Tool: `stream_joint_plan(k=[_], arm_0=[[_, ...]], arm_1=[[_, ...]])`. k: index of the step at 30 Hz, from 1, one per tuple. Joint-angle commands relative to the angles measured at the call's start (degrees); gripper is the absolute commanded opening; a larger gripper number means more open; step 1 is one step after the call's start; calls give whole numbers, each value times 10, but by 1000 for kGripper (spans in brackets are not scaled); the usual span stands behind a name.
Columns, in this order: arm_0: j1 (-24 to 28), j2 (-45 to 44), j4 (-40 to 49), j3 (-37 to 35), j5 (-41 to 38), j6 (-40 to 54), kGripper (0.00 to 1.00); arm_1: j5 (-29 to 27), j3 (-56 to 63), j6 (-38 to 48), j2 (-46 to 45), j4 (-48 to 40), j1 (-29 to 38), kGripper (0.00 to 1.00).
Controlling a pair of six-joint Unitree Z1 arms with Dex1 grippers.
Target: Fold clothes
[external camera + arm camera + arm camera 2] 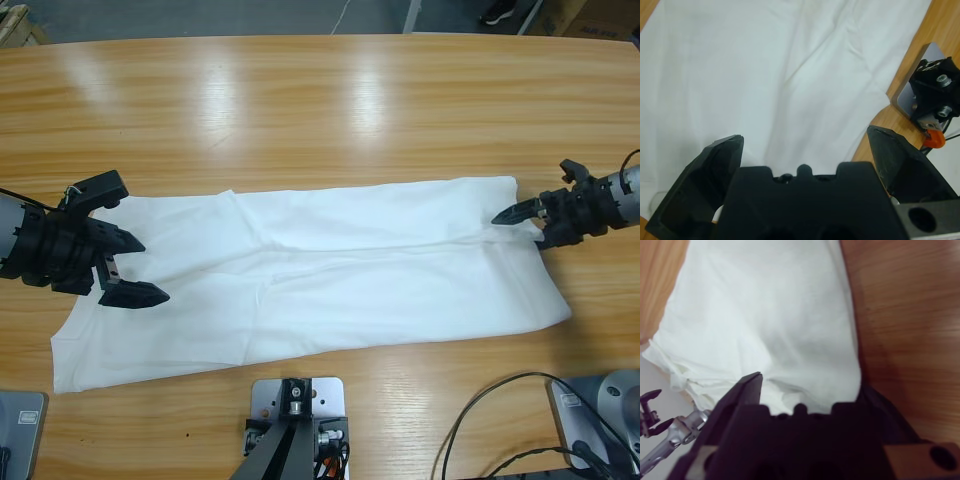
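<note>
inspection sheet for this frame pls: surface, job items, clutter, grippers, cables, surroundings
Surface: long wooden table, glossy, with light glare.
Job's things: white T-shirt lying along the table's near side, folded into a long band, mildly creased.
Clutter: nothing seen.
Grippers: left gripper open over the shirt's end, holding nothing; right gripper at the opposite end, jaw tips at the cloth edge.
Cables: black cables looping near the bottom right corner.
Surroundings: grey floor beyond the far table edge; a shoe at the top.
</note>
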Motion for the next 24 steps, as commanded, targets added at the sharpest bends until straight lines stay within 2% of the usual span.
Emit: stream_joint_plan(k=[1, 4, 6, 9, 13, 20, 21, 23, 24], arm_0=[[4, 1, -5, 15, 5, -3, 964], [4, 0, -5, 15, 5, -3, 964], [4, 0, -5, 15, 5, -3, 964], [4, 2, -5, 14, 5, -3, 964], [4, 4, -5, 14, 5, -3, 964], [4, 5, -5, 14, 5, -3, 964], [4, 5, -5, 14, 5, -3, 964], [4, 4, -5, 14, 5, -3, 964], [4, 4, -5, 14, 5, -3, 964]], arm_1=[[7, 20, 2, 81, 14, -5, 605], [4, 19, 2, 83, 23, -5, 595], [-3, 19, 2, 79, 29, -5, 524], [-13, 19, 3, 77, 32, -5, 512], [-25, 18, 3, 78, 32, -5, 370], [-25, 18, 3, 79, 32, -5, 355], [-25, 17, 3, 78, 32, -5, 317], [-25, 17, 3, 74, 33, -5, 126], [-25, 17, 2, 73, 37, -5, 71]])
